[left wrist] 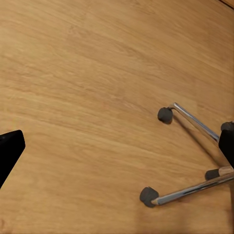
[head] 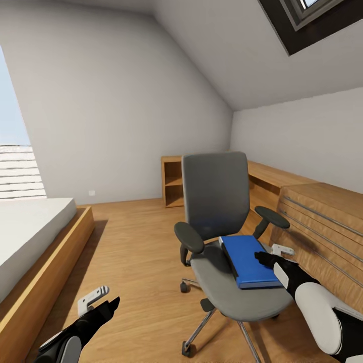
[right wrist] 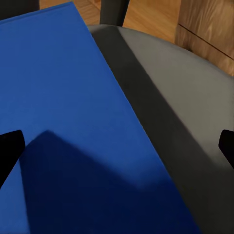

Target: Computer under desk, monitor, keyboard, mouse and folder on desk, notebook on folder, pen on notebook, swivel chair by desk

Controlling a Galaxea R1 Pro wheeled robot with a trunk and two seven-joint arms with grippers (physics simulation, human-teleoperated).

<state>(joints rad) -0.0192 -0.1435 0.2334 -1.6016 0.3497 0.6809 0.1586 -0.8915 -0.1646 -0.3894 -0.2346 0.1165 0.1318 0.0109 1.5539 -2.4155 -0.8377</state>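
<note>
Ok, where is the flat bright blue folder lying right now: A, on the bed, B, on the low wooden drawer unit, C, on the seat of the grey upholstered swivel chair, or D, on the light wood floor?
C: the flat bright blue folder lies on the seat of the grey upholstered swivel chair, with the right gripper hovering over it.

1 swivel chair [head: 222, 237], 1 folder [head: 249, 259], 2 hands.

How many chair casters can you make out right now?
3 in the head view: one behind the front-left chrome leg, one at the front, one under the seat. Others are likely hidden beneath the seat.
</note>
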